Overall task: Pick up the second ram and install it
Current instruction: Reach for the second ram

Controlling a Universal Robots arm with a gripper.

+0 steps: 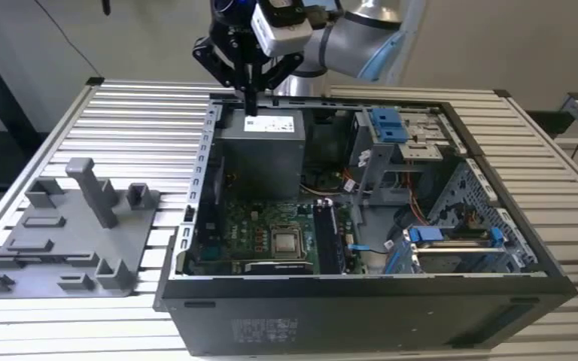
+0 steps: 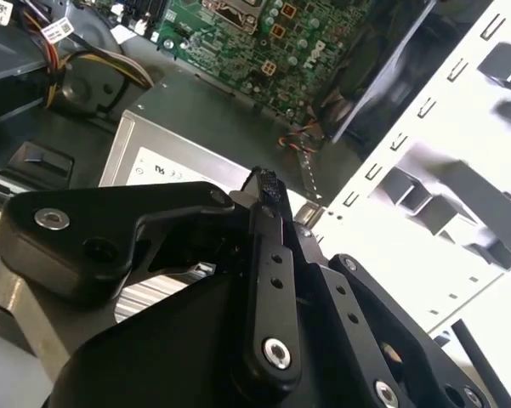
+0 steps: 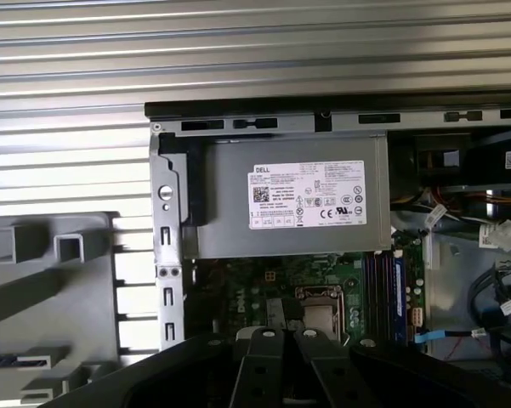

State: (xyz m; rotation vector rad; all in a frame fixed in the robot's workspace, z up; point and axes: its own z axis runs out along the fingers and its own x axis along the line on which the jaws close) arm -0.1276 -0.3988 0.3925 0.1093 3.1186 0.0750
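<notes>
Ribbed aluminium slats form the table point(image 1: 118, 113), with a plain pale wall behind it. An open computer case point(image 1: 369, 301) lies on the slats, its green motherboard point(image 1: 269, 226) facing up. On the exterior view's left, just beside the case, sits a grey plastic fixture point(image 1: 58, 248) with an upright post point(image 1: 93, 192). The gripper point(image 1: 252, 109) hangs over the grey power supply point(image 1: 264, 150) at the far end of the case. Its fingers are drawn together, and nothing is seen between them. I cannot tell where the second ram is. The black memory slots point(image 1: 327, 239) lie beside the processor socket point(image 1: 287, 242), well apart from the gripper.
</notes>
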